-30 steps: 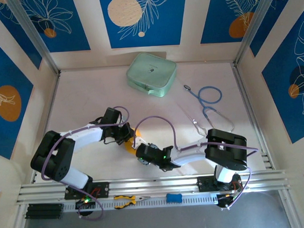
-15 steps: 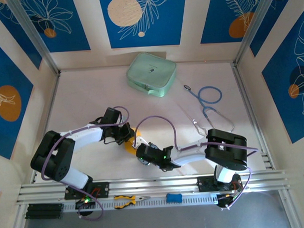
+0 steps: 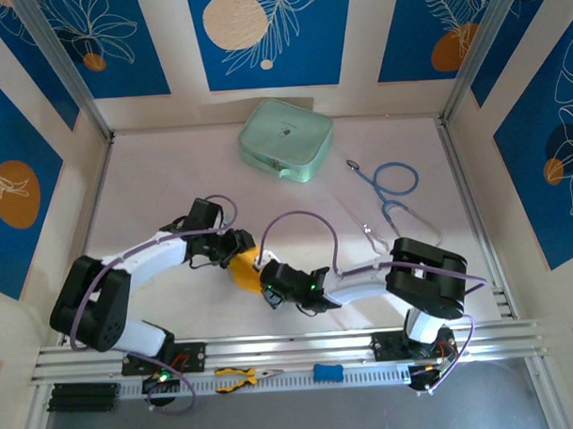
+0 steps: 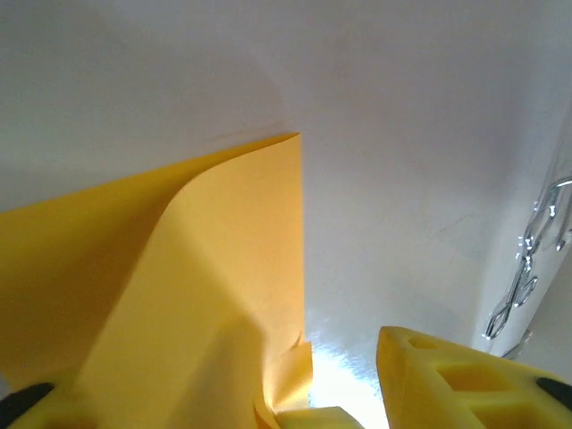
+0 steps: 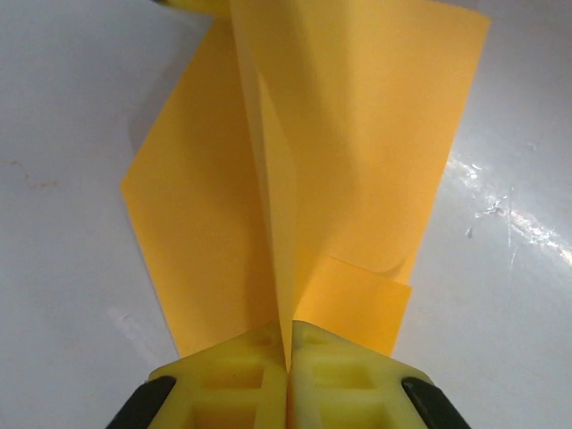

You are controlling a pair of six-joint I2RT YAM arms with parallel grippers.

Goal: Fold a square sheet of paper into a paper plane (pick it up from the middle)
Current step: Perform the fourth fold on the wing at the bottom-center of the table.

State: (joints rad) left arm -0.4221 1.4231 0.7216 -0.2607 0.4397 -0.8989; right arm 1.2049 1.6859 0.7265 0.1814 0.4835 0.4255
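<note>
Pinching a raised crease of the paper (image 5: pixel 357 134), my right gripper (image 5: pixel 288 344) has its blocky yellow fingers (image 5: pixel 223 380) pressed together, with the thin sheet standing on edge between them. To either side of that ridge the paper slopes down to the table (image 5: pixel 63 268), one flap ending in a blunt point on the left, and a small flat layer shows by my right finger. It is plain, matte orange-yellow, and the table under it is glossy white with bright glare.

My left gripper (image 3: pixel 237 247) meets the same paper from the other side with its jaws apart. One ribbed yellow finger (image 4: pixel 447 384) stands clear of the sheet over bare table, while the paper curls up in a soft bend against the other side. I cannot tell whether it touches there.

From above, the paper (image 3: pixel 243 272) lies between my two grippers, well apart from the pale green rounded case (image 3: pixel 286 139).
</note>
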